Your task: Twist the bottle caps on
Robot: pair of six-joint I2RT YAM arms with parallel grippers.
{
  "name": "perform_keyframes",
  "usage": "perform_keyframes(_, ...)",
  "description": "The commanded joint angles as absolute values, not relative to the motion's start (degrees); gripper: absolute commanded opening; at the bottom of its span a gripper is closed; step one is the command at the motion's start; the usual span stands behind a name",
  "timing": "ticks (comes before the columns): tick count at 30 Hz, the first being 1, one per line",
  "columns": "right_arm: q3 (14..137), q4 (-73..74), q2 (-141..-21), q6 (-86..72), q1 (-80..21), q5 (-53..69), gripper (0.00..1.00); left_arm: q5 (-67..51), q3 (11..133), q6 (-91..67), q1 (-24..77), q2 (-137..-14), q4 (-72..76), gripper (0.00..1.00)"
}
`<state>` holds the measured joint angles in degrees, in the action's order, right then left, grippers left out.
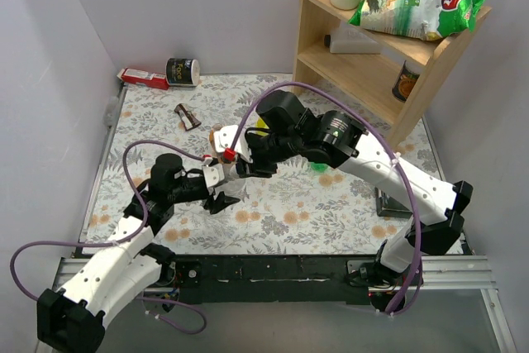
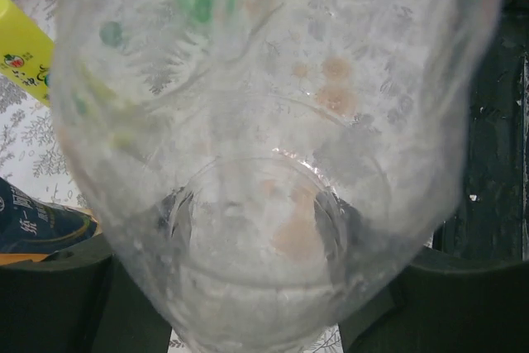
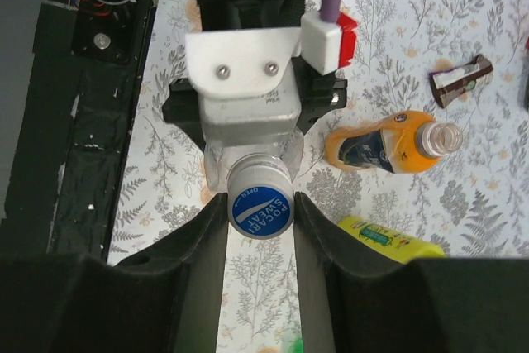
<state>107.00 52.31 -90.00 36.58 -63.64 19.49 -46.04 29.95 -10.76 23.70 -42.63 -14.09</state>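
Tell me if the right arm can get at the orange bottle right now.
Probably not yet: the right gripper is clamped on the blue cap atop the clear bottle. The orange bottle itself lies unobstructed.

A blue cap point(image 3: 259, 211), clear bottle point(image 2: 273, 163), orange bottle point(image 3: 388, 146), grey-floral table point(image 1: 331, 204).

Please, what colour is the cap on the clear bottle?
Blue cap with white lettering, clearest in the right wrist view.

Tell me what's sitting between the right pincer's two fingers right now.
The blue cap, sitting on the mouth of the clear bottle. The right wrist view shows it with a finger close on each side.
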Motion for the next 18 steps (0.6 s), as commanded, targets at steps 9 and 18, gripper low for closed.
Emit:
perform_keyframes(9, 116.35, 68.35, -101.06, 34.79, -63.55, 21.45, 0.2, -38.94, 35.95, -7.92, 27.33, -38.41, -13.79, 0.0)
perform_keyframes(18, 119.54, 74.88, -104.15, 40.25, -63.72, 19.52, 0.19, -39.73, 38.76, -9.75, 27.33, -39.9, -15.47, 0.0)
